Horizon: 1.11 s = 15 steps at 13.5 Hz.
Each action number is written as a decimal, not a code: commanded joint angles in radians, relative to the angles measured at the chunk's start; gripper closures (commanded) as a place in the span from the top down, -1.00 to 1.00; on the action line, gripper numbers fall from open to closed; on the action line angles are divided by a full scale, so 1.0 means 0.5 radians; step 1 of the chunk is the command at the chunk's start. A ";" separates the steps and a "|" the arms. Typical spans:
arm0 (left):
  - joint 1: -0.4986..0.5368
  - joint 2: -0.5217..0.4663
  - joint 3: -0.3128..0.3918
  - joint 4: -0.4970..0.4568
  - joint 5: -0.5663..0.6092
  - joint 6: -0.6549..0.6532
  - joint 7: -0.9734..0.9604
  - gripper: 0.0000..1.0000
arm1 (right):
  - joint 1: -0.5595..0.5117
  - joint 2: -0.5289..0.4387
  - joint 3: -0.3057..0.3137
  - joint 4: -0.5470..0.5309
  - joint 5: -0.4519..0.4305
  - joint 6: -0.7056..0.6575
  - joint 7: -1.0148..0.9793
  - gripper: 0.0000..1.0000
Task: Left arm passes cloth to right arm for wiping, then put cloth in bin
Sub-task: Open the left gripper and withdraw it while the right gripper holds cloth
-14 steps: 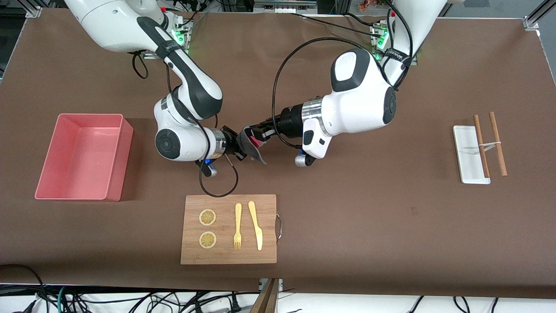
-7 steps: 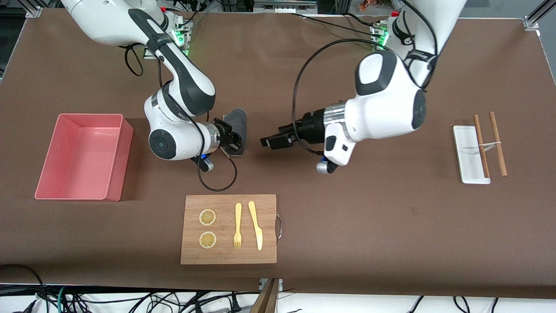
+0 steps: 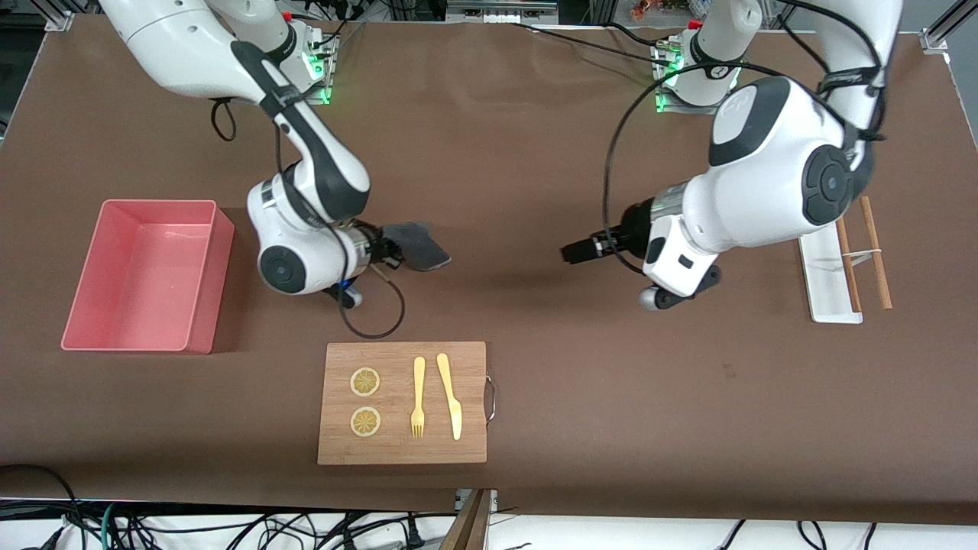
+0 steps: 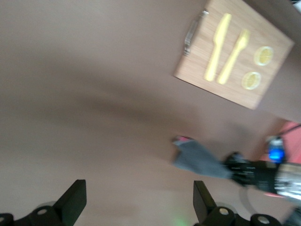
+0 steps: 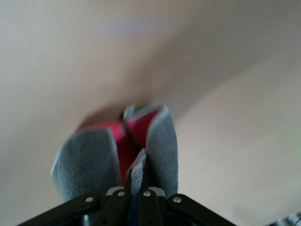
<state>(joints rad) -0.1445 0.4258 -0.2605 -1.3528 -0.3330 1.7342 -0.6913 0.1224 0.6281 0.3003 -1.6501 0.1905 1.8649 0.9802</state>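
Now the right gripper [image 3: 391, 253] pinches the cloth [image 3: 419, 246] tight, up over bare table between the bin [image 3: 145, 273] and the left gripper [image 3: 571, 253], whose fingers gape wide with nothing in them.

Bin [image 3: 145, 275] at right arm's end of table [image 3: 535, 137]. Board [image 3: 403, 402] nearest front camera, mid-table; on it two lemon slices [image 3: 365, 382], fork [image 3: 418, 397], knife [image 3: 450, 395] (side by side). Tray [image 3: 827, 271] at left arm's end, chopsticks [image 3: 862, 252] partly on it. Cloth [image 3: 416, 246] over table between bin and tray.
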 commanded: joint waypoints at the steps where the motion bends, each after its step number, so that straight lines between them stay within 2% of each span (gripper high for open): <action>1: 0.101 -0.072 -0.007 -0.022 0.327 -0.185 0.356 1.00 | -0.012 -0.023 -0.201 -0.044 -0.016 -0.030 -0.367 -1.00; 5: 0.322 -0.161 -0.007 -0.025 0.531 -0.321 0.964 1.00 | -0.018 -0.047 -0.453 -0.022 -0.016 -0.155 -0.772 -1.00; 7: 0.408 -0.201 -0.004 -0.034 0.610 -0.336 1.210 1.00 | -0.024 -0.063 -0.572 -0.007 -0.074 -0.211 -1.014 -1.00; 10: 0.393 -0.314 0.042 -0.071 0.794 -0.351 1.318 1.00 | -0.024 -0.066 -0.741 0.063 -0.138 -0.269 -1.364 -1.00; 12: 0.317 -0.464 0.189 -0.178 0.828 -0.300 1.321 1.00 | -0.027 -0.066 -0.800 0.106 -0.203 -0.275 -1.570 -1.00; 15: 0.268 -0.621 0.358 -0.371 0.807 -0.189 1.477 1.00 | -0.024 -0.060 -0.779 0.134 -0.200 -0.266 -1.494 -1.00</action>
<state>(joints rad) 0.0160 0.2060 -0.1398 -1.4130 0.0572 1.5827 -0.0100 0.1047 0.6051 -0.1017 -1.5926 0.1020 1.7472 0.2201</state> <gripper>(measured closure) 0.000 1.000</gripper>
